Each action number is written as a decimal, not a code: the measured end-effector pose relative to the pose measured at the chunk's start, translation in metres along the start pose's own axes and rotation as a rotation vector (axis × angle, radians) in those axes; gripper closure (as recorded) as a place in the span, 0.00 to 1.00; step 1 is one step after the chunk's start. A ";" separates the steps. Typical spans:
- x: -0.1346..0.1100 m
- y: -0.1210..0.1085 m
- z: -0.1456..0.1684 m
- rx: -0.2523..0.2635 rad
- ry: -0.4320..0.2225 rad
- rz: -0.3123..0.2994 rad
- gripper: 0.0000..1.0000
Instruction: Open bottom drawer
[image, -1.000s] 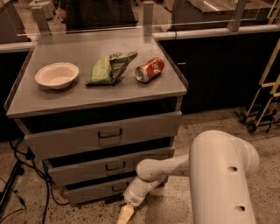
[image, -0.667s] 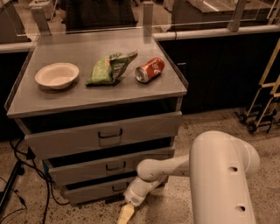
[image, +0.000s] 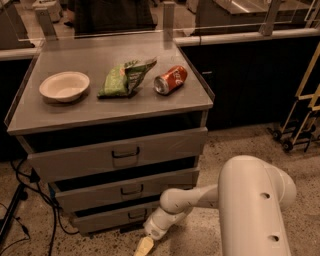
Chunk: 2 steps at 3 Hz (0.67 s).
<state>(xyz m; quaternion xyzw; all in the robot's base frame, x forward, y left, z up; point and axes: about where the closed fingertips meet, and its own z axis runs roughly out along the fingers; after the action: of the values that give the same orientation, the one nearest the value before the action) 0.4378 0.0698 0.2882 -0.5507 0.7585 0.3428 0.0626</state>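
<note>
The bottom drawer (image: 107, 217) is the slimmest grey front at the foot of the cabinet, with a small dark loop handle (image: 136, 214). It stands out slightly from the cabinet, as do the two drawers above it. My gripper (image: 144, 246) is low near the floor, just below and to the right of that handle, at the end of my white arm (image: 185, 200). Its pale tip shows at the bottom edge of the view.
The cabinet top (image: 60, 112) holds a white bowl (image: 64, 85), a green chip bag (image: 125, 77) and a red soda can (image: 170, 80). Black cables (image: 25, 200) run along the floor to the left. A wheeled rack (image: 300, 115) stands at the right.
</note>
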 end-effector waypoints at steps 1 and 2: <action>-0.006 -0.022 0.008 0.017 -0.018 0.002 0.00; -0.014 -0.045 0.010 0.035 -0.025 -0.005 0.00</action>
<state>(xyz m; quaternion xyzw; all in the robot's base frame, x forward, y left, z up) 0.4797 0.0799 0.2666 -0.5472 0.7620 0.3362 0.0825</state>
